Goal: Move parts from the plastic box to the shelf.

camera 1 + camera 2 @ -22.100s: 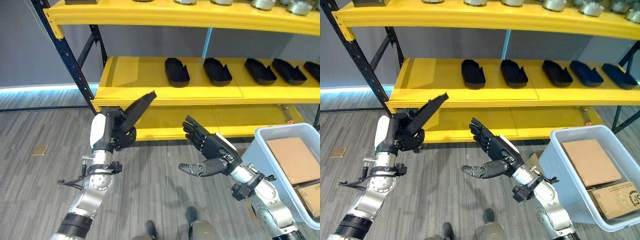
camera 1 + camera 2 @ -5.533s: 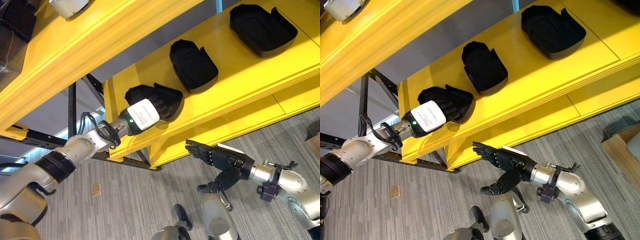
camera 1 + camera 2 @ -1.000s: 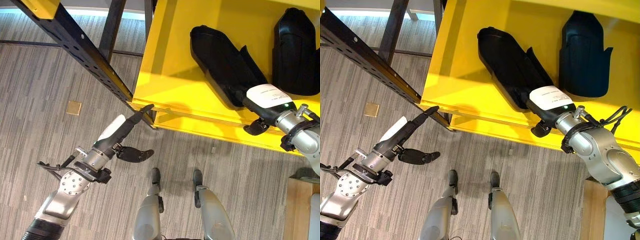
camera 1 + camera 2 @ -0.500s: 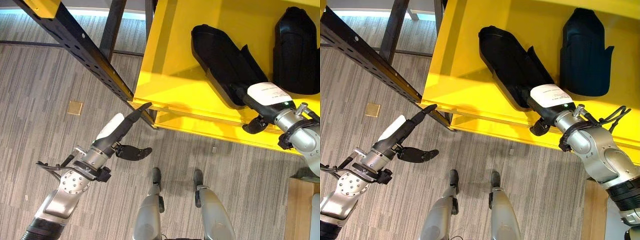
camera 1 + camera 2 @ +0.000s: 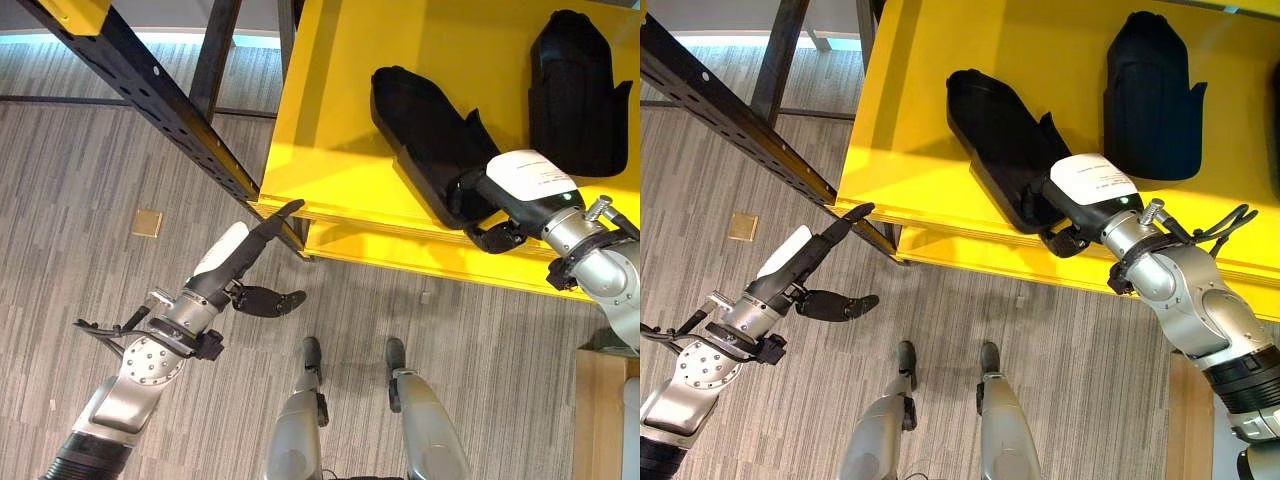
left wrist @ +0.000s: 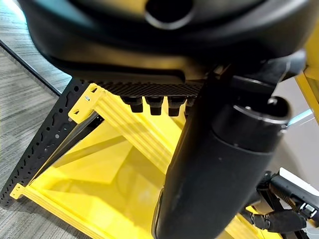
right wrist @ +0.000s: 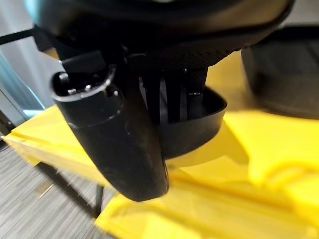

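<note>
A long black moulded part (image 5: 425,135) lies at an angle on the yellow shelf (image 5: 330,130), close to its front edge. My right hand (image 5: 520,180) is at the part's near end. In the right wrist view its fingers reach over the part's rim (image 7: 199,124) into the hollow while the thumb (image 7: 124,139) lies against the outside, and the hand is still closing on the part. My left hand (image 5: 235,262) hangs open over the floor below the shelf's front corner, fingers straight, holding nothing.
A second black part (image 5: 570,90) lies further right on the same shelf. The rack's dark perforated post (image 5: 150,95) slants across the upper left. A small brown square (image 5: 147,222) lies on the grey floor. A box corner (image 5: 605,400) shows at the lower right.
My right hand has slid in over the near end of the black part, and its thumb has tucked under the edge. The left hand has come down and opened.
</note>
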You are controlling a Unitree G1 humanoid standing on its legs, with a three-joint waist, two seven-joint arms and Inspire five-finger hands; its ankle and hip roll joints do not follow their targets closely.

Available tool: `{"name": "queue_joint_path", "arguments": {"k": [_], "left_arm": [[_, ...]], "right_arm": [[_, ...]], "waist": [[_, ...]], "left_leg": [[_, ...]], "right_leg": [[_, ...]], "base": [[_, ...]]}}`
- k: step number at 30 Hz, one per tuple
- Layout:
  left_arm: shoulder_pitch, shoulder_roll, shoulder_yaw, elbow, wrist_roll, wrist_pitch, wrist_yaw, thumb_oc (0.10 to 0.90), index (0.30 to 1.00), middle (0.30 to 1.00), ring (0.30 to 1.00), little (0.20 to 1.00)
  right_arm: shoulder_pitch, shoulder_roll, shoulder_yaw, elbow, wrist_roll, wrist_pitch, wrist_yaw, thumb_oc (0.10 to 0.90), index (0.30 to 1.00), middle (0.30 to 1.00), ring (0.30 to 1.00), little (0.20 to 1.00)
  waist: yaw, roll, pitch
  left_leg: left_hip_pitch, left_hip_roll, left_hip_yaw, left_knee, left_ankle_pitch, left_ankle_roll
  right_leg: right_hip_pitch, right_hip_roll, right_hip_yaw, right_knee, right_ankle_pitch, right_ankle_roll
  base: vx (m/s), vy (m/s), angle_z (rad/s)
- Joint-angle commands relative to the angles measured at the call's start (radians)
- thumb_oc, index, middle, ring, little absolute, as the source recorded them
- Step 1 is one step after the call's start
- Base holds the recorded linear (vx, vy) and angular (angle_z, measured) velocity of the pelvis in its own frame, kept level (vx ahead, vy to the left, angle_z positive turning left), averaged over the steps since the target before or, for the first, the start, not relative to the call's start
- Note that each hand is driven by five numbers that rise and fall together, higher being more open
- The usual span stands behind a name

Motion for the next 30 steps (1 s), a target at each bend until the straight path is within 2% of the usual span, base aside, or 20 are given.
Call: {"name": "queue_joint_path", "arguments": {"k": [1, 16, 24, 25, 28, 30], "left_arm": [[-0.016, 0.018, 0.026, -0.061, -0.033, -0.069, 0.057, 0.900, 1.000, 1.000, 1.000, 1.000], [-0.006, 0.015, 0.035, -0.069, -0.043, -0.073, 0.058, 0.900, 1.000, 1.000, 1.000, 1.000], [0.000, -0.002, 0.027, -0.083, -0.045, -0.064, 0.047, 0.900, 1.000, 1.000, 1.000, 1.000], [0.001, -0.002, 0.028, -0.083, -0.045, -0.065, 0.047, 0.900, 1.000, 1.000, 1.000, 1.000], [-0.006, -0.018, 0.008, -0.089, -0.040, -0.059, 0.037, 0.900, 1.000, 1.000, 1.000, 1.000], [-0.009, -0.023, 0.002, -0.089, -0.047, -0.059, 0.034, 0.900, 1.000, 1.000, 1.000, 1.000]], "right_arm": [[-0.081, -0.026, -0.014, 0.014, -0.008, -0.023, -0.032, 0.400, 0.300, 0.300, 0.300, 0.300], [-0.077, 0.013, -0.010, 0.008, 0.038, -0.027, -0.089, 0.400, 0.300, 0.300, 0.300, 0.300], [-0.124, 0.113, 0.000, 0.029, 0.118, 0.041, -0.168, 0.400, 0.300, 0.300, 0.300, 0.300], [-0.125, 0.114, 0.001, 0.030, 0.118, 0.041, -0.169, 0.400, 0.300, 0.300, 0.300, 0.300], [-0.178, 0.201, 0.019, 0.051, 0.093, 0.056, -0.179, 0.400, 0.300, 0.300, 0.300, 0.300], [-0.196, 0.222, 0.030, 0.054, 0.082, 0.064, -0.175, 0.400, 0.300, 0.300, 0.300, 0.300]], "waist": [[0.011, -0.038, -0.034], [0.017, -0.030, -0.042], [0.030, -0.017, -0.051], [0.030, -0.018, -0.051], [0.043, -0.006, -0.059], [0.047, -0.002, -0.062]], "left_leg": [[-0.030, 0.004, 0.005, 0.035, -0.088, 0.019], [-0.020, -0.003, 0.005, 0.030, -0.088, 0.021], [-0.012, -0.014, -0.004, 0.032, -0.092, 0.025], [-0.012, -0.014, -0.004, 0.032, -0.092, 0.025], [-0.005, -0.020, -0.012, 0.030, -0.095, 0.026], [-0.003, -0.022, -0.015, 0.028, -0.094, 0.025]], "right_leg": [[0.097, -0.021, -0.070, -0.023, -0.100, -0.012], [0.111, -0.025, -0.074, -0.034, -0.097, -0.012], [0.124, -0.027, -0.074, -0.035, -0.098, -0.016], [0.124, -0.027, -0.074, -0.035, -0.098, -0.016], [0.132, -0.031, -0.076, -0.036, -0.100, -0.017], [0.136, -0.031, -0.078, -0.037, -0.101, -0.018]], "base": [[0.00, 0.000, 0.00], [0.00, 0.000, 0.00], [0.00, 0.000, 0.00], [0.00, 0.000, 0.00], [0.01, 0.004, -0.01], [0.01, 0.006, -0.02]]}}
